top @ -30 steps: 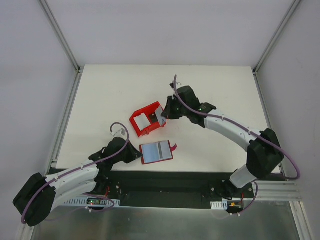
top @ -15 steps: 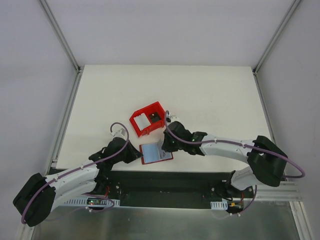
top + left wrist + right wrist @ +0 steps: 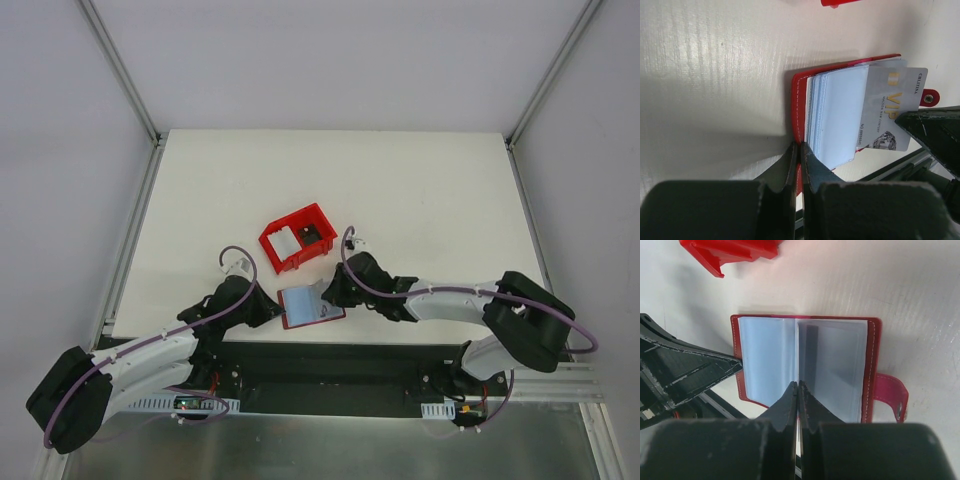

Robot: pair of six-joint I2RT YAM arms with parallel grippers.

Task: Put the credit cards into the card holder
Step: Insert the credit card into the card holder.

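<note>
Here the card holder [image 3: 796, 100] is being clamped by the left gripper [image 3: 800, 150]. A credit card [image 3: 887, 107] is being pinched by the right gripper [image 3: 798, 388].

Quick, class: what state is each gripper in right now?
Left gripper: closed, pinching the card holder at its edge.
Right gripper: closed on a credit card.

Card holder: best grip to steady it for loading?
Pinch the card holder by its stitched cover edge opposite the snap tab, from the left. It lies open flat, leaving the sleeves clear for the credit card. The left gripper is shut there.
</note>
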